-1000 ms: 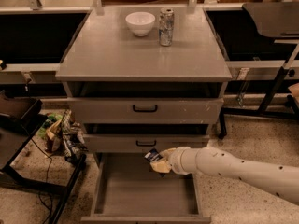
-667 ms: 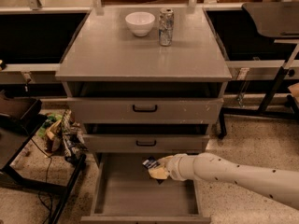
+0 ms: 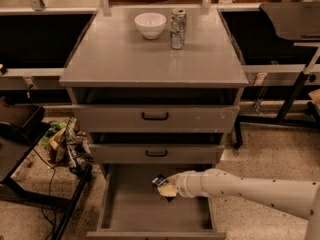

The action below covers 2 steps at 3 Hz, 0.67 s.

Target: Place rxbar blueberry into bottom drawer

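Camera view: pincer (image 3: 167, 189) clamped on bar (image 3: 159, 180), bar jutting up-left past its tips, both hanging inside the open drawer (image 3: 135, 210), bare floor directly below, so release looks next.

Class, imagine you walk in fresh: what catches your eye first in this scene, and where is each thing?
The long white arm reaches in from the right, its gripper holding a small dark bar over the open bottom drawer. On the grey cabinet top, near the back, a white bowl stands beside a silver can.
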Tool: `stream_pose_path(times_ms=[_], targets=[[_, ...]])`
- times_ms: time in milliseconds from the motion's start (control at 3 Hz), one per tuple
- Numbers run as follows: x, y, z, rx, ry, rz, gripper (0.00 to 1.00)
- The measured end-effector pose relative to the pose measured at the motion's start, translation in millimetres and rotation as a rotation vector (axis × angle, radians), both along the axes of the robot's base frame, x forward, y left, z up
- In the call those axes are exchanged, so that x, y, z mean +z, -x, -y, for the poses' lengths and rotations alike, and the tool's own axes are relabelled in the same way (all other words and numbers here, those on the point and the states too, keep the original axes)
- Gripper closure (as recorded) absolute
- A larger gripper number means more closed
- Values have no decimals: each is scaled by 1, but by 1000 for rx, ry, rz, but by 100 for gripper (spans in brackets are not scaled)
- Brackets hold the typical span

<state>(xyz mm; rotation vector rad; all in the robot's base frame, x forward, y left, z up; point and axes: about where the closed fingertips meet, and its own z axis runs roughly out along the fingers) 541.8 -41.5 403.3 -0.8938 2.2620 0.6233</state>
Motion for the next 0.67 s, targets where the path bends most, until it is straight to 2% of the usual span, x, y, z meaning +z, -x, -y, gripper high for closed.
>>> stream_pose_path(times_ms=[333,667], targets=[[-80,-7,13,-21,8,-48,100],[-140,-25,33,-59,21,-74,100]])
